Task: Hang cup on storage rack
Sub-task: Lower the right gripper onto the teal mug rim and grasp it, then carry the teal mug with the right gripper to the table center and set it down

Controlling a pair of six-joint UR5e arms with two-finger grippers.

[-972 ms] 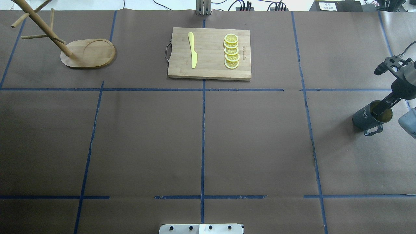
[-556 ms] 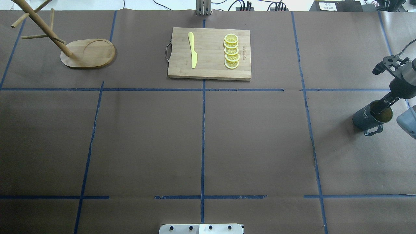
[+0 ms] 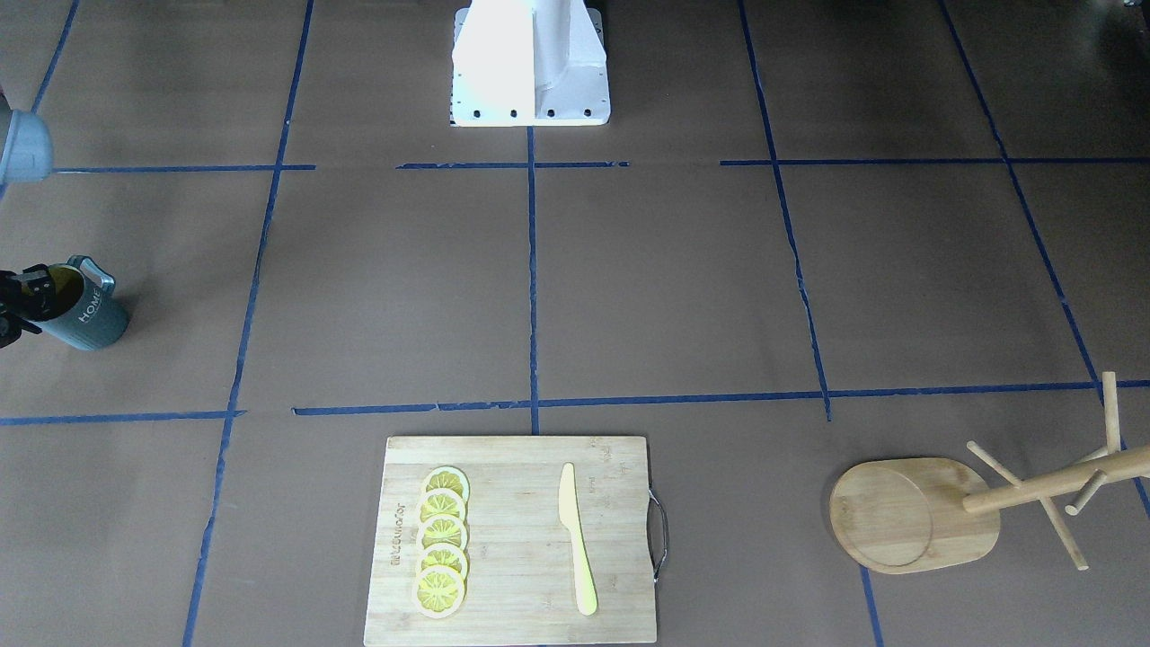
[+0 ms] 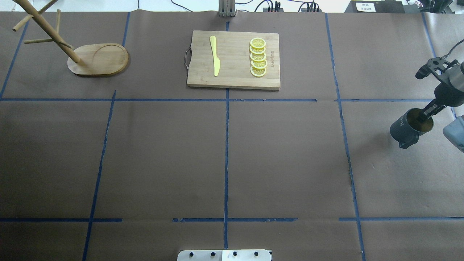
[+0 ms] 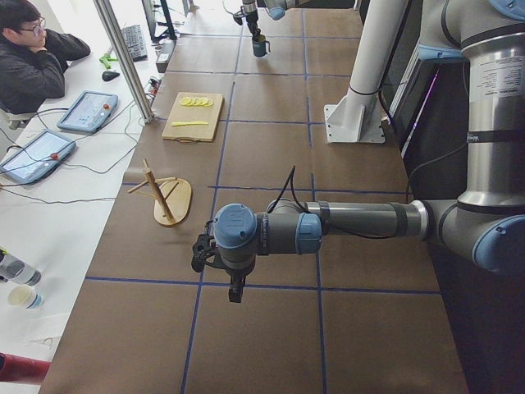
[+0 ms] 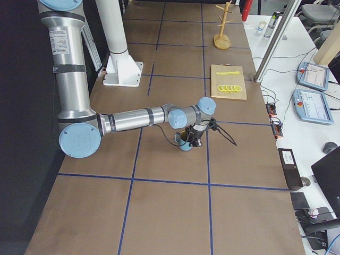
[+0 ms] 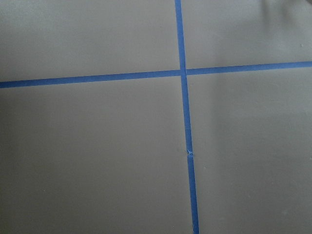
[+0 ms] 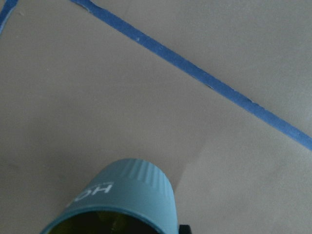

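Observation:
The dark teal-grey cup [image 4: 405, 129] with "HOME" lettering and a yellow inside stands on the paper at the table's far right. My right gripper [image 4: 422, 116] is shut on its rim, with one finger inside. The cup also shows in the front view [image 3: 87, 312] and, from close up, in the right wrist view [image 8: 127, 195]. The storage rack [image 4: 98, 59], a wooden mug tree on an oval base, stands at the far left back with its pegs bare. My left gripper [image 5: 234, 283] shows only in the exterior left view, over bare table, and I cannot tell its state.
A rectangular bamboo cutting board [image 4: 235, 78] lies at the back centre with a yellow knife [image 4: 215, 56] and a row of lemon slices [image 4: 258, 57]. Blue tape lines cross the brown paper. The robot's base plate [image 4: 224, 255] is at the near edge.
My right gripper has closed on the cup's rim, and the cup is still on the table. The cup still stands upright, and its handle points toward the near edge.

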